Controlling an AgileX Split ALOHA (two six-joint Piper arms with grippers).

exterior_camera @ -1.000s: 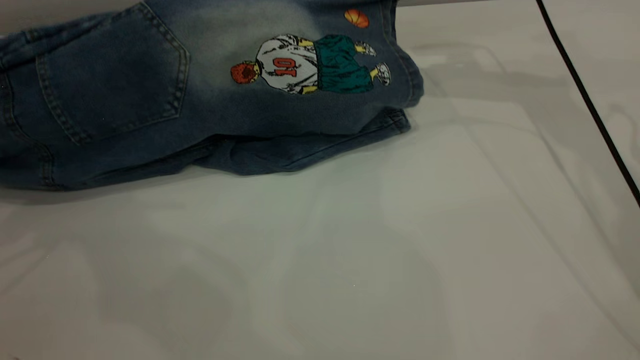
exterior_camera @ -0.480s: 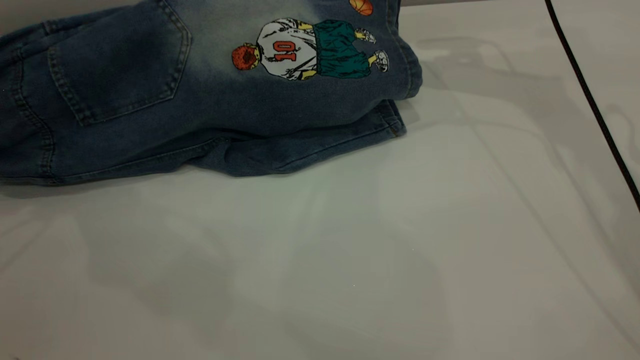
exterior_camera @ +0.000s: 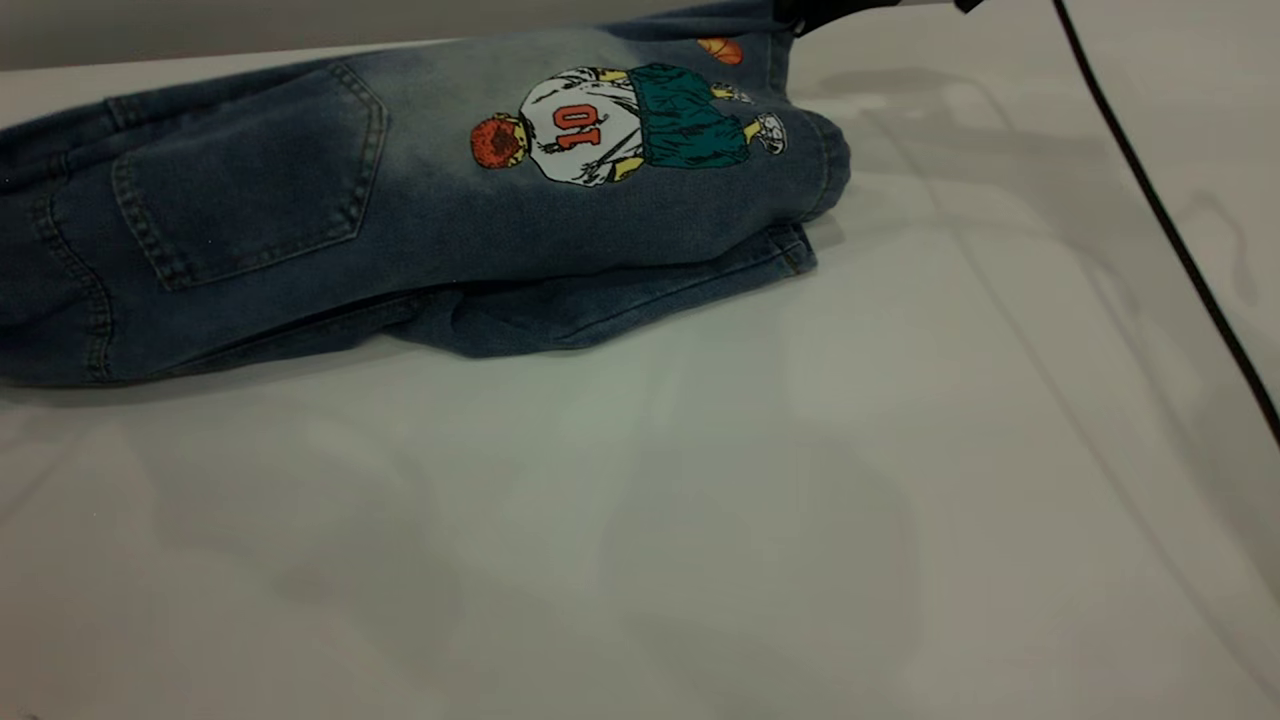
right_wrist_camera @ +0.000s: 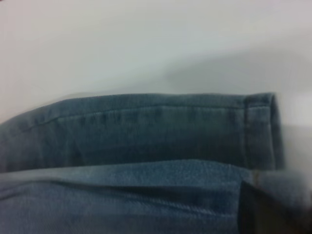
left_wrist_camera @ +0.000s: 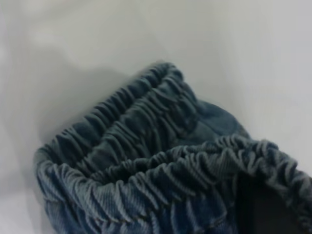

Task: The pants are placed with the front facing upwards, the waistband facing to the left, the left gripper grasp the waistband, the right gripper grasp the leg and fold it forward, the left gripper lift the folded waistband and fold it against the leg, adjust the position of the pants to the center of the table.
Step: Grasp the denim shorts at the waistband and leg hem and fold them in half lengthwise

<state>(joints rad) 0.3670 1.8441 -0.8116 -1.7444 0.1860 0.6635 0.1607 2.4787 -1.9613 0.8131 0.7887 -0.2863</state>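
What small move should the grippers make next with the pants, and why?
Probably lower and let go. The pants already lie folded lengthwise, one leg under the other, yet the printed hem is raised at the right gripper and the waistband fills the left wrist view.

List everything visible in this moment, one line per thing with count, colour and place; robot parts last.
pants: one, blue denim, folded lengthwise, lying across the far left part of the table, back side up.
waistband: one, blue gathered elastic, close up in the left wrist view.
leg: two, blue denim, stacked; the upper one lies over the lower, whose hem peeks out underneath.
back pocket: one, blue, on the upper layer.
basketball-player print: one, white, green and orange, on the upper leg.
cable: one, black, running along the table's right side.
table: one, white, under everything.
right gripper: one, black, at the frame's top edge by the upper leg's hem.
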